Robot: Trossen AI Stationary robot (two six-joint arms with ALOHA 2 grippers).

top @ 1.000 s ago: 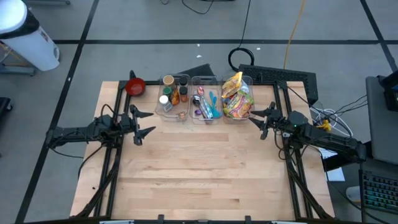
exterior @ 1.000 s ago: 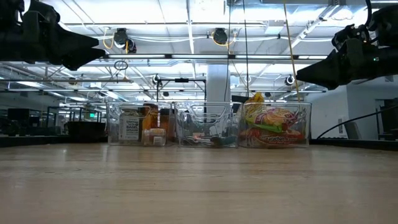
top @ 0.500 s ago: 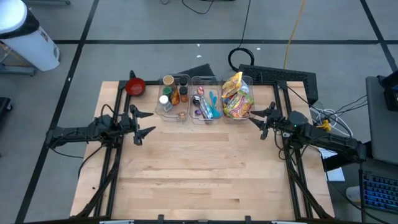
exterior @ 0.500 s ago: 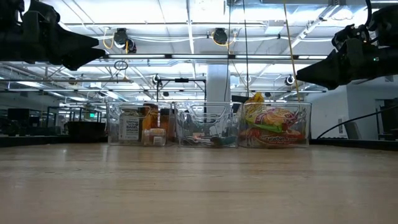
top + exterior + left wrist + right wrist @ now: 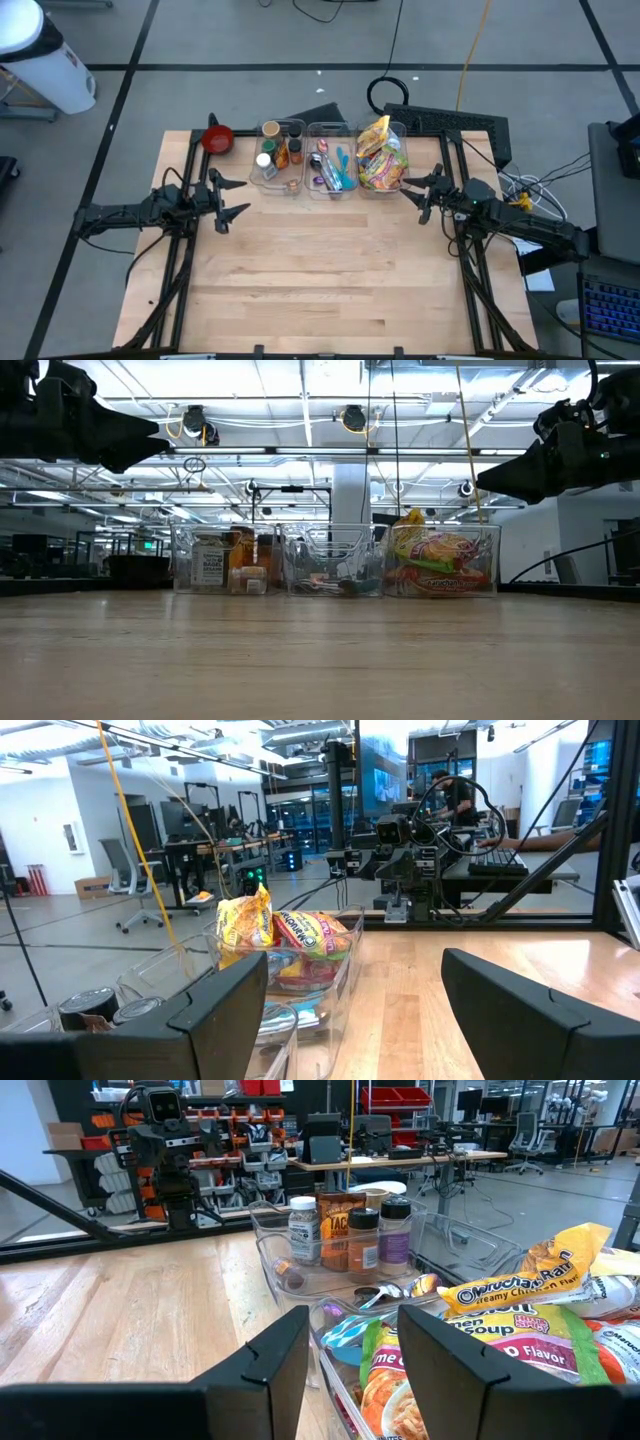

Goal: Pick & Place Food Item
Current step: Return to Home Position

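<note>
a jar bin, a spoon bin and a snack bin line the table's far edge, a red bowl beside the jar bin. the left gripper and right gripper hover at the sides, fingers spread.

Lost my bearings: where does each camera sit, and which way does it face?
High: overhead, straight down on the table; both arms, left gripper and right gripper open.
Low: table-top level, facing the three bins; arm ends at upper corners.
Left wrist: looks across the bins to the right arm; own fingers show.
Right wrist: opposite, toward the left arm; own fingers too.
Wrist views share the noodle packets.
</note>
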